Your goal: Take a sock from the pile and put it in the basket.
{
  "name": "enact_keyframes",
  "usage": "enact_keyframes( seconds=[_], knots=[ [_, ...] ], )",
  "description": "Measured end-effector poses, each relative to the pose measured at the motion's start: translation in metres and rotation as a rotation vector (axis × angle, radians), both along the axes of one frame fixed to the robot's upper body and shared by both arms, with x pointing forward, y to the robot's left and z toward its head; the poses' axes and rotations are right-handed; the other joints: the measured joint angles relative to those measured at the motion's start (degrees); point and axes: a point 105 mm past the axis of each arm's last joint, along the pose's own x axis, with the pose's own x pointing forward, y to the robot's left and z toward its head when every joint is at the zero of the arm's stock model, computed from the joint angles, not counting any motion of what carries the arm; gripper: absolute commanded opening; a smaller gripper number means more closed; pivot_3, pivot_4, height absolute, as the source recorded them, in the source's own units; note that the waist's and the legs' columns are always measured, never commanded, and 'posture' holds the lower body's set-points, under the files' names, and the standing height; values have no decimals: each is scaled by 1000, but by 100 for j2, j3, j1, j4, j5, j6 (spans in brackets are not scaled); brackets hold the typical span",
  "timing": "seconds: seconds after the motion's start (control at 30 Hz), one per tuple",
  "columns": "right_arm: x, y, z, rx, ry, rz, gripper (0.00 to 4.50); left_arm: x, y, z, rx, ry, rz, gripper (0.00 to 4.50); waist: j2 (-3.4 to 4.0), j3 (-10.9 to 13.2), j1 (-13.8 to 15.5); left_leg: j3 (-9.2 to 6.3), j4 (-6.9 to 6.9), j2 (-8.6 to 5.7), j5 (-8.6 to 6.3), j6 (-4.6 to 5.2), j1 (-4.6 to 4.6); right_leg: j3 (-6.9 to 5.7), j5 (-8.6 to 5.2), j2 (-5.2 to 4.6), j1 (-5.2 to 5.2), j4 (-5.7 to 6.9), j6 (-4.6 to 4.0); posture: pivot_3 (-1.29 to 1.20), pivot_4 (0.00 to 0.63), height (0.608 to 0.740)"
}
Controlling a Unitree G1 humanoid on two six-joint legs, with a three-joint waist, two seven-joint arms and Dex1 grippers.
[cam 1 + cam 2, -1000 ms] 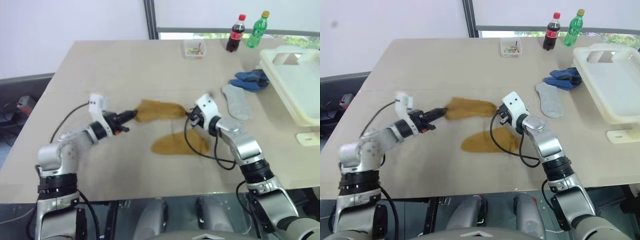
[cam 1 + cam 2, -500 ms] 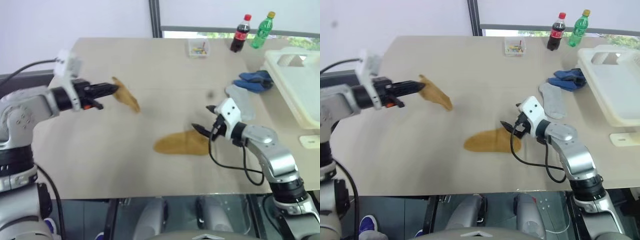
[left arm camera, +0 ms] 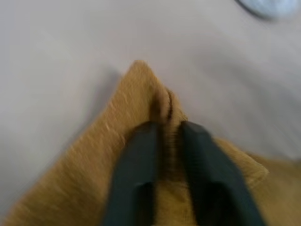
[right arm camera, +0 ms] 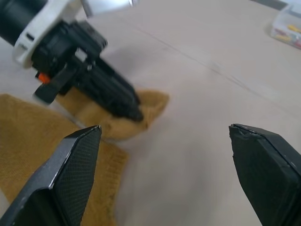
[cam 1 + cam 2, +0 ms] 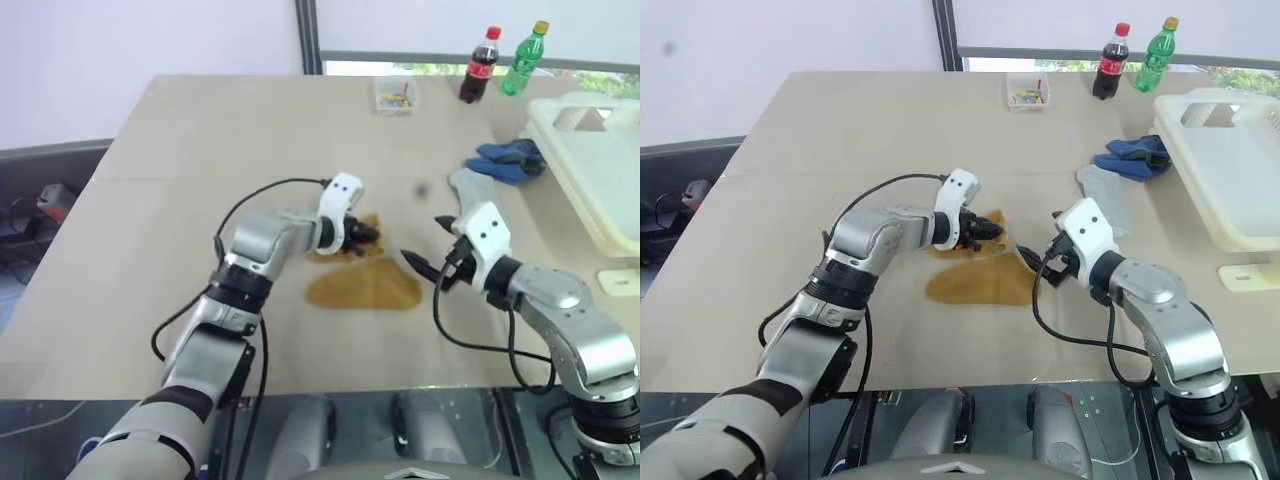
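Resting on a beige table (image 5: 200, 150), the left gripper (image 5: 987, 231) is pressing its two black fingers (image 3: 141, 155) onto a crumpled mustard sock (image 3: 117, 141); a narrow fold of the fabric is sitting in the slim gap between them, so they are standing slightly parted and pinching the cloth. A second mustard sock (image 5: 365, 290) is lying flat just beside the first, nearer the table's front edge. The right gripper (image 5: 430, 245) is hovering next to that flat sock with its fingers (image 4: 75, 165) spread wide and nothing between them. The rest of the pile, a grey sock (image 5: 1105, 190) and blue socks (image 5: 505, 160), is lying further back toward the right, the blue ones near the cream-white basket (image 5: 1210, 140) at the table's right edge. At the far edge, a small clear box (image 5: 392, 95), a dark cola bottle (image 5: 478, 65) bearing a red label too small to read, and a green bottle (image 5: 525, 58) with a yellow cap are standing.
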Motion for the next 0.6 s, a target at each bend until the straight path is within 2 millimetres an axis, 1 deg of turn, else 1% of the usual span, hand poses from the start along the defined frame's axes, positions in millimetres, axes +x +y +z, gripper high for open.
enact_keyframes(
  seconds=[0.07, 0.1, 0.13, 0.17, 0.2, 0.27, 0.3, 0.33, 0.37, 0.4, 0.43, 0.53, 0.6],
  knots=[
    [2, 2, 2, 24, 15, -18, 4500, 0, 13, 21, -74, -94, 0, 1984, 0, 0, -10, 2, 2, 2, 3, -5, 0, 2, 0, -2, 0, 1, 0, 0, 150, 740],
    [5, 5, 5, 38, 16, -26, 4500, -2, 24, 35, -100, -168, -4, 1984, 0, 0, -16, 3, 2, 3, 10, -18, 2, 3, 1, -2, 0, 0, 0, 0, 150, 740],
    [7, 6, 8, 44, 12, -31, 4500, -2, 32, 44, -112, -221, -3, 1984, 2, -1, 9, -1, 1, 2, 10, -18, 3, 0, 1, -3, 2, 1, 0, 0, 150, 740],
    [8, 7, 9, 48, 12, -32, 4500, -3, 36, 47, -113, -242, -5, 1984, 2, -1, 17, 0, 2, 2, 10, -18, 5, 0, 1, -2, 3, 0, 0, 0, 150, 740],
    [12, 11, 12, 60, 13, -28, 4500, -8, 46, 50, -99, -286, -12, 1984, 2, -1, 11, 2, 1, 1, 10, -18, 7, 2, 1, -3, 4, 0, 0, 0, 150, 740],
    [19, 14, 16, 66, 18, -33, 4500, -15, 66, 44, -68, -309, -6, 1984, 4, -2, 27, 4, -1, 0, 10, -18, 9, 3, 1, -4, 5, -1, 0, 0, 150, 740],
    [20, 15, 15, 66, 21, -33, 4500, -16, 69, 41, -60, -306, -1, 1984, 3, -1, 41, 1, -1, 0, 10, -17, 7, 0, 1, -4, 5, -1, 0, 0, 150, 740],
    [24, 20, 14, 67, 37, -21, 4500, -19, 80, 32, -30, -298, 11, 1984, 2, -1, 64, -6, 1, -2, 5, -9, 3, -7, 1, -5, 7, -5, 0, 0, 150, 740],
    [25, 23, 12, 67, 46, -15, 4500, -21, 83, 27, -17, -292, 14, 1984, 2, -1, 68, -6, 1, -3, 3, -6, 2, -6, 1, -7, 7, -4, 0, 0, 150, 740],
    [29, 29, 7, 57, 71, 0, 4500, -26, 89, 19, 3, -287, 24, 1984, 1, -1, 69, -6, 1, -5, 2, -3, 1, -7, 1, -8, 8, -6, 0, 0, 150, 740],
    [33, 33, 2, 51, 91, 4, 4500, -28, 91, 13, 16, -287, 29, 1984, 1, -1, 68, -5, 2, -6, 1, -2, 1, -7, 1, -9, 9, -6, 0, 0, 150, 740],
    [41, 33, -11, 30, 134, -8, 4500, -32, 94, -2, 48, -284, 48, 1984, 1, -1, 63, -6, 2, -5, 1, -1, 2, -9, 1, -8, 9, -4, 0, 0, 150, 740],
    [50, 31, -23, 9, 161, -29, 3956, -32, 93, -12, 56, -278, 72, 2018, 1, -1, 58, -4, 2, -5, 0, 0, 6, -8, 1, -7, 10, -2, 0, 0, 150, 740]
  ],
)
